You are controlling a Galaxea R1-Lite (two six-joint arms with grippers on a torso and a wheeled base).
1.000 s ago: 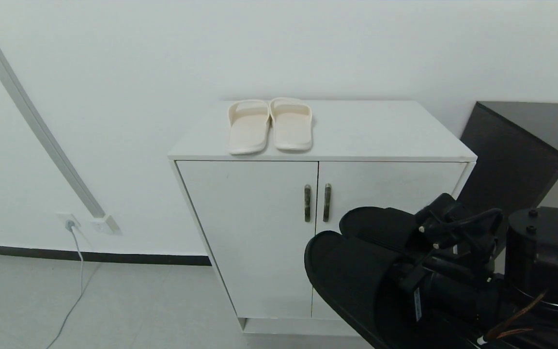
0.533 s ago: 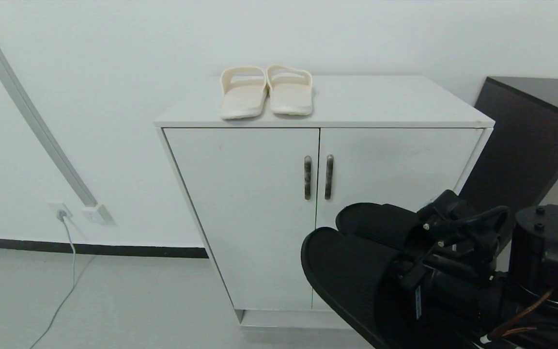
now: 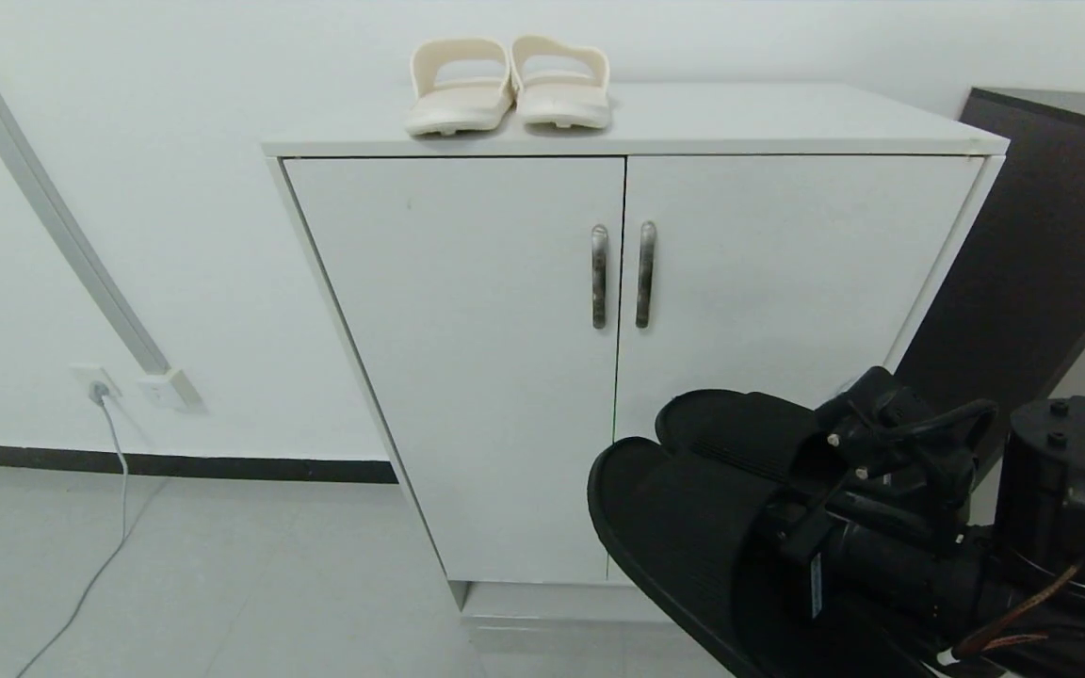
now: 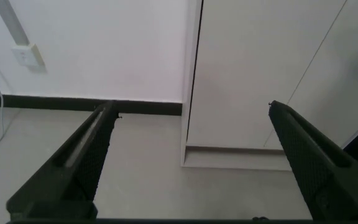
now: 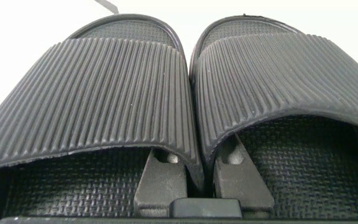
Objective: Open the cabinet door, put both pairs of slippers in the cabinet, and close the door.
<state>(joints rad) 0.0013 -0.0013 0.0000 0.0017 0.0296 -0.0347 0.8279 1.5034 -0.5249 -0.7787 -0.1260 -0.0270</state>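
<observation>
Though already holding black slippers [image 3: 693, 527] as a pair, can't stow yet. Clamped by right gripper [image 5: 197, 180], fingers [image 5: 160, 183] pinched down on the two inner strap edges where they meet. Hanging low, in front of the cabinet's [image 3: 467, 395] right half, apart from it.

White slippers [image 3: 510, 85] side by side on top of cabinet, left of centre, untouched. Both doors [image 3: 769, 273] flush shut. Handles [image 3: 599, 276] upright, just beside each other at the centre seam.

Left gripper [image 4: 189, 107] spread wide, nothing in it, aimed at cabinet's lower left corner and floor [image 3: 222, 584].

Over the last second: whole head view shifted. Cabinet now bigger and higher in frame, top seen almost edge-on. Camera move, not cabinet move; reads as closing in and dropping lower. Black pair and right gripper at the same spot in frame throughout, so no slip in the grip. Doors and white pair unchanged.

Meaning: still approach phase. Zero of two pairs in, door step not begun. Likely left gripper for a handle next, right being occupied. Worth watching: door swing against the held pair, parked in front of the right door.

Further out: socket [image 3: 90, 384] and cable [image 3: 100, 556] at left wall, dark unit [image 3: 1032, 235] right of cabinet.
</observation>
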